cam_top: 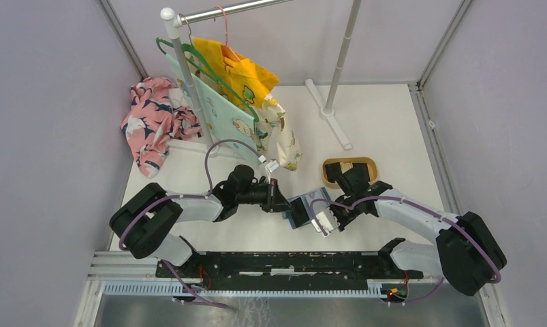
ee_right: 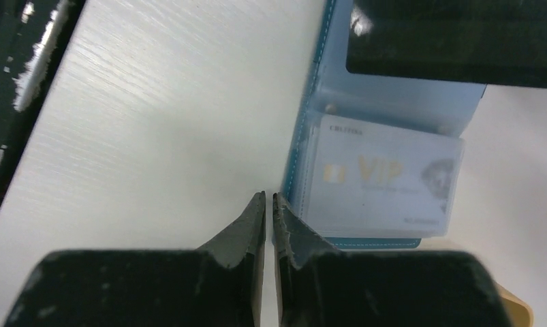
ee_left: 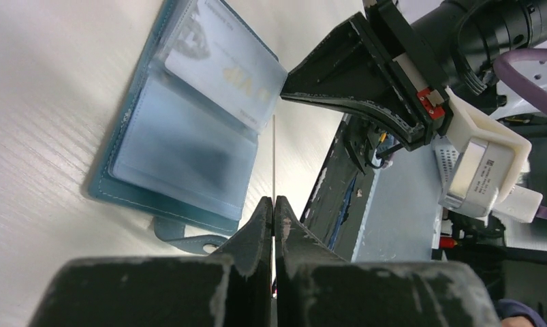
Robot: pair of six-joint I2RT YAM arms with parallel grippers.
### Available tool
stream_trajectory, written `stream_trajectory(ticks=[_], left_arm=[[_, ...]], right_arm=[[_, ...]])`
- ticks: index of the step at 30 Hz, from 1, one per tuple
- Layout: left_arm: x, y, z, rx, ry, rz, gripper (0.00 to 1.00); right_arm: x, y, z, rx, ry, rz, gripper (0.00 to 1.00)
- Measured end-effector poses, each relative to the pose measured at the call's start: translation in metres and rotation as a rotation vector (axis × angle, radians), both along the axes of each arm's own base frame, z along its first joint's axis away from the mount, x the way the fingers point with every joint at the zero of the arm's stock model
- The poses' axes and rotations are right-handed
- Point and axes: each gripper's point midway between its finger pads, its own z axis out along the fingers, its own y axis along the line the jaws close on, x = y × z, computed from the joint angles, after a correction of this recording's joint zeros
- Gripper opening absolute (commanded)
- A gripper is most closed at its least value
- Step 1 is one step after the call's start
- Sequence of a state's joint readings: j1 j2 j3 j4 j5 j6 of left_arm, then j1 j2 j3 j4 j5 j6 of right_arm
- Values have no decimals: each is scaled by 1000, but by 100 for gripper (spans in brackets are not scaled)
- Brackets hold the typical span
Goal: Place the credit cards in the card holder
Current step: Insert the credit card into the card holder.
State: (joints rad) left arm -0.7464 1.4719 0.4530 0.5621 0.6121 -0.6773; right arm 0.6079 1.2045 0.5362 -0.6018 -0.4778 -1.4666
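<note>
The teal-blue card holder [ee_left: 168, 197] lies open on the white table between both arms, also in the top view [cam_top: 299, 208]. A pale VIP card [ee_right: 383, 174] sits in one of its clear sleeves. My left gripper [ee_left: 274, 201] is shut on a thin credit card [ee_left: 274, 153], seen edge-on and reaching toward the sleeve's corner. In the right wrist view that card shows as a flat black sheet [ee_right: 454, 41] over the holder's far half. My right gripper [ee_right: 269, 196] is shut, only a thin empty slit between its jaws, tips at the holder's edge. Its fingers [ee_left: 352, 75] meet the sleeve corner.
A tan oval tray [cam_top: 350, 170] stands just behind the right gripper. A clothes rack [cam_top: 189, 75] with hanging garments and a crumpled floral cloth [cam_top: 151, 119] fill the back left. The black base rail [cam_top: 284, 262] runs along the near edge.
</note>
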Motion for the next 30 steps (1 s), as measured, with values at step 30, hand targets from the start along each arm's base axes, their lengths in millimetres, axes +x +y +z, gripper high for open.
stream_trajectory(ticks=[30], left_arm=[[9, -12, -29, -123, 228, 145, 2]], right_arm=[[-12, 4, 14, 71, 130, -70, 13]])
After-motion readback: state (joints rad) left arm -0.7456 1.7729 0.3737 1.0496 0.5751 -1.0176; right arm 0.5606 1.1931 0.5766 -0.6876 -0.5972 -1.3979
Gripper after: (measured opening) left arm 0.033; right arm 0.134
